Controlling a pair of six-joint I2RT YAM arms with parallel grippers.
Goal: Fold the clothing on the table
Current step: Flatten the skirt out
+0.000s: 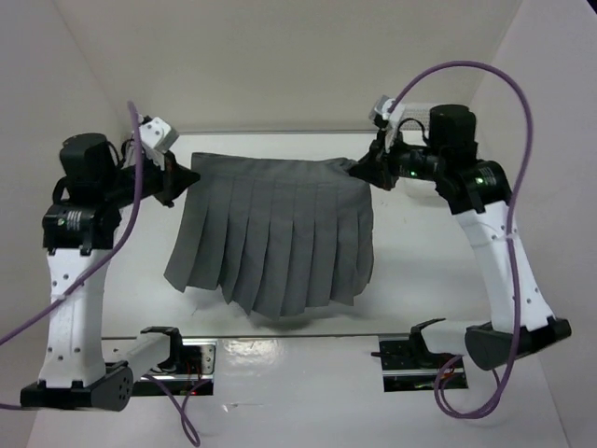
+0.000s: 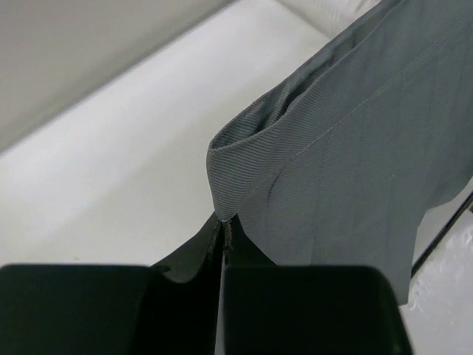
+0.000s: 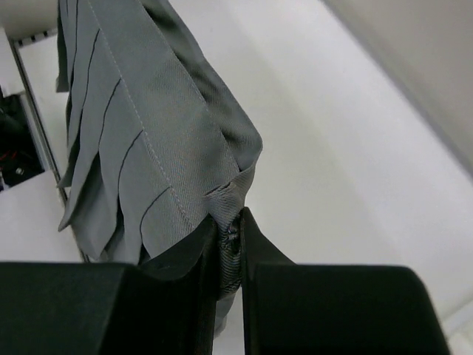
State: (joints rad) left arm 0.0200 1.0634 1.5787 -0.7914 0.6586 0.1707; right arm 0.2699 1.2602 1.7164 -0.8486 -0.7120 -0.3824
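The clothing (image 1: 275, 233), a grey pleated skirt, hangs spread between both arms above the white table (image 1: 420, 280), its waistband stretched along the far side and its hem drooping toward the near edge. My left gripper (image 1: 187, 177) is shut on the waistband's left corner (image 2: 236, 181); in the left wrist view the jaws meet on the fabric at the left gripper (image 2: 223, 225). My right gripper (image 1: 359, 170) is shut on the right corner, and the right wrist view shows bunched clothing (image 3: 162, 140) pinched between the jaws of the right gripper (image 3: 230, 229).
White walls enclose the table at the back and both sides. A thin metal rail (image 1: 298, 334) runs along the near edge, with the arm bases (image 1: 75, 387) and mounts (image 1: 415, 359) just below it.
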